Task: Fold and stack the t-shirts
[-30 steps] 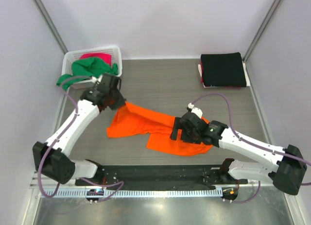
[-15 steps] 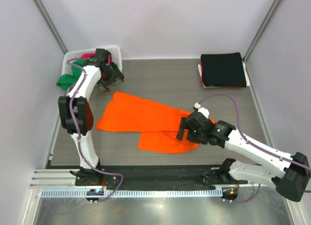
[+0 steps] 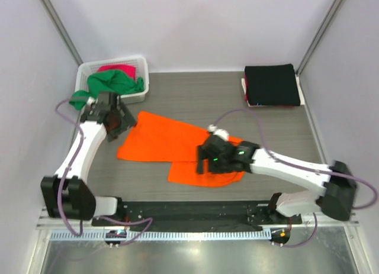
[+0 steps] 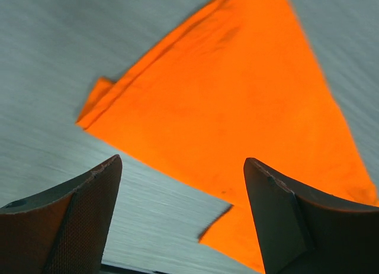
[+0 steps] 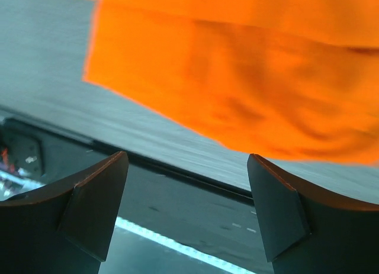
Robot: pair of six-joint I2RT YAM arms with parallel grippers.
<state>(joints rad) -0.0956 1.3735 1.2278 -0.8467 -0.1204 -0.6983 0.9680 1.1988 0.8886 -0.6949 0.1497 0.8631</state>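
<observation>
The orange t-shirt [image 3: 163, 141] lies spread on the grey table, its lower part bunched near the front; it also fills the left wrist view [image 4: 237, 96] and the top of the right wrist view [image 5: 249, 79]. My left gripper [image 3: 120, 128] [image 4: 180, 185] hovers open over the shirt's left edge, holding nothing. Above the shirt's lower right part my right gripper [image 3: 204, 163] [image 5: 186, 185] is open and empty, pointing at the table's near edge. A folded black t-shirt [image 3: 272, 84] rests at the back right. Green [image 3: 109, 81] and magenta [image 3: 118, 68] t-shirts fill the basket.
The white lattice basket [image 3: 144, 70] stands at the back left, with green cloth hanging over its left side. A white sheet [image 3: 244, 87] shows under the black shirt. A black rail [image 3: 189, 215] runs along the near edge, and panel walls close in both sides.
My left gripper opened, let go of the orange shirt, swung toward the basket and came back to the shirt's left edge. The shirt now lies flatter and further left. The right arm moved left.
</observation>
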